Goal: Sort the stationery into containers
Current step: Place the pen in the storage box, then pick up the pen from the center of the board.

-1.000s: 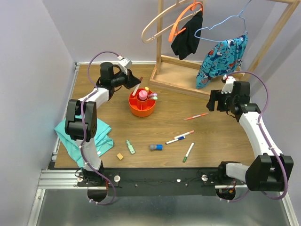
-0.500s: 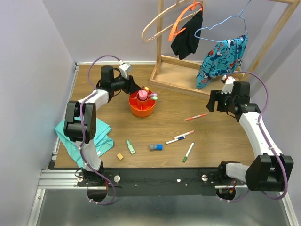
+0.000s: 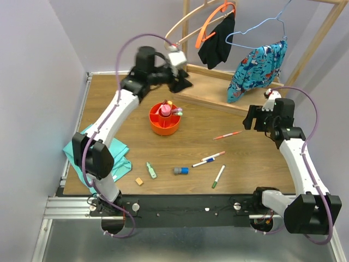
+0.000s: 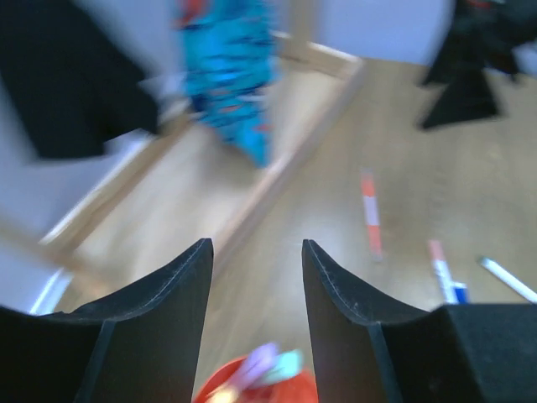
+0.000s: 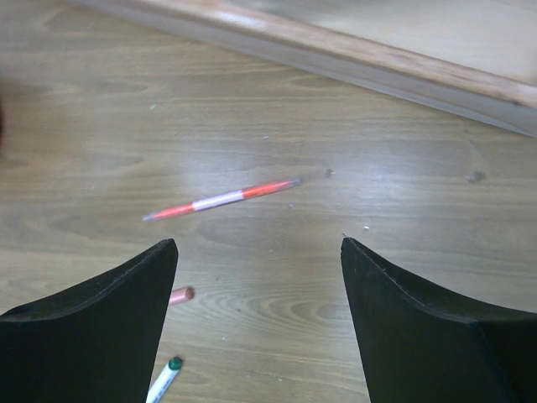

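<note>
Left tool (image 4: 256, 252) risen, apart, beyond orange organiser (image 3: 158, 129), right tool (image 5: 258, 245) apart over red marker (image 5: 220, 199)

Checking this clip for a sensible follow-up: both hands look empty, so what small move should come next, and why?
Probably bring the left hand over and down to the red-and-white marker: it lies loose on the table, while the left hand is up by the rack, open and empty.

My desk (image 3: 256, 158) is brown wood grain; the organiser (image 3: 163, 130) bright orange, the cloth (image 3: 122, 164) teal, one marker (image 5: 220, 199) red and white.
</note>
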Tool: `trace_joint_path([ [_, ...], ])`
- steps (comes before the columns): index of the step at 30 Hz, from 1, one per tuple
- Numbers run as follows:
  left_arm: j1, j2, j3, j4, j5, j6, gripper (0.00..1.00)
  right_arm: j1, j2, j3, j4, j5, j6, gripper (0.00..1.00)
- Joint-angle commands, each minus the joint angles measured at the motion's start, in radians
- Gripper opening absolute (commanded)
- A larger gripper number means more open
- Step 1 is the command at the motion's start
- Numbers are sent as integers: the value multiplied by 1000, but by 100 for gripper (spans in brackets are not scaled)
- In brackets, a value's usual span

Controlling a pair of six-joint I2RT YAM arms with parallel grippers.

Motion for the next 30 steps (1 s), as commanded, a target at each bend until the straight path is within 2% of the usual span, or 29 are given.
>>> trace_joint_path([
  [1, -251, 61, 41, -366, -76, 203, 56, -62, -50, -3, 22, 198, 118, 87],
  [5, -370, 159, 100, -456, -129, 229, 55, -112, -82, 22, -38, 245, 136, 88],
  [9, -464, 250, 126, -557, -255, 243, 53, -119, -136, -3, -72, 233, 126, 88],
  [15, -577, 315, 86, -553, -382, 128, 52, -121, -208, -59, -76, 233, 123, 89],
  [24, -662, 368, 48, -487, -564, 10, 55, -122, -244, -102, -58, 209, 135, 90],
  [30, -675, 420, 63, -467, -567, -30, 55, -122, -259, -96, -64, 219, 138, 90],
])
